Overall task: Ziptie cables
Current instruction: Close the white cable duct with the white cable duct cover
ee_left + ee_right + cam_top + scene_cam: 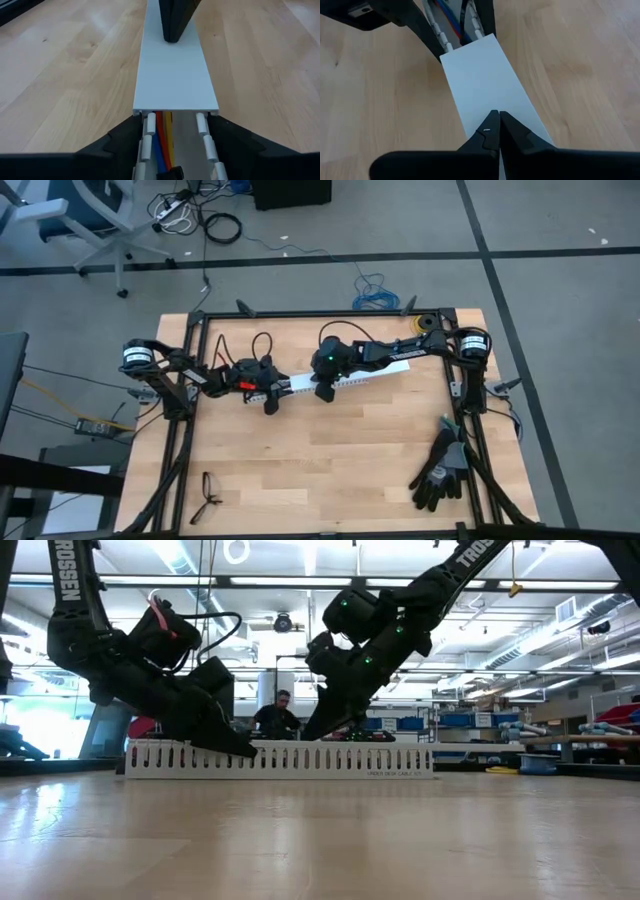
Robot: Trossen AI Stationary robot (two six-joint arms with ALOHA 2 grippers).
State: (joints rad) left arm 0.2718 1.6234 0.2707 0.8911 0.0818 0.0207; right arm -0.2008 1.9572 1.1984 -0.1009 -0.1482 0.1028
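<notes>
**Both grippers on the slotted duct, wires lying inside it**

The left arm reaches in from its base at the table's left edge, elbow low, and slopes down to the duct. Its left gripper (268,392) straddles the open end of the white slotted duct (340,382): in the left wrist view one dark finger (117,142) lies against the outside of each slotted wall, so the jaws are spread to the duct's width and clasp it from both sides.

The right arm stretches from its base at the table's right edge, across toward the middle, with the wrist tipped steeply down. Its right gripper (496,131) has its two fingertips pressed together, with no gap, and they rest on top of the flat white cover (487,85) that closes the duct. Nothing is caught between them.

The cables (162,137) lie inside the duct's channel, between the left gripper's fingers; red, blue and orange-yellow strands run under the edge of the cover, just ahead of the fingertips. The same strands show at the far end of the cover in the right wrist view. I cannot make out the ziptie in any view.

Writing: "TROSSEN" runs in white along the arm links in the low view. Small print on the duct's side wall is too fine to read.

A pair of black gloves (440,470) lies well apart from either gripper.
</notes>
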